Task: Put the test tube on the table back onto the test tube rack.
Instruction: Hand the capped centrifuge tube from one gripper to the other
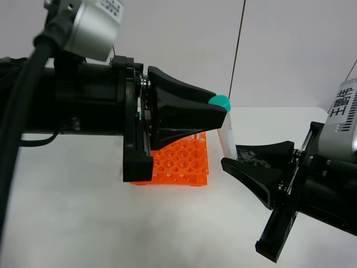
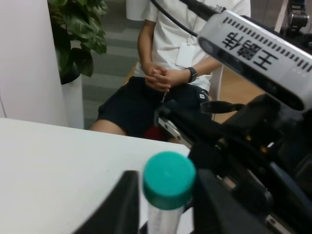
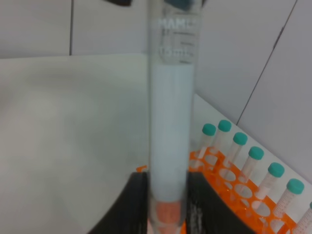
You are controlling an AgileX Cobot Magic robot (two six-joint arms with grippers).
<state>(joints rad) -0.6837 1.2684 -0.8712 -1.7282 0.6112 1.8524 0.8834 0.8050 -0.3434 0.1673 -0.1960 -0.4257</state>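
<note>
The test tube stands upright in the air above the white table, to the right of the orange test tube rack. My left gripper is closed around its teal cap, with a finger on each side. My right gripper is closed around the tube's lower end, its fingers pressing on both sides. In the right wrist view the rack lies behind the tube and holds a row of several identical teal-capped tubes.
A seated person and a potted plant are beyond the table's edge. A thin cable hangs down behind the tube. The left arm's body covers the rack's left part.
</note>
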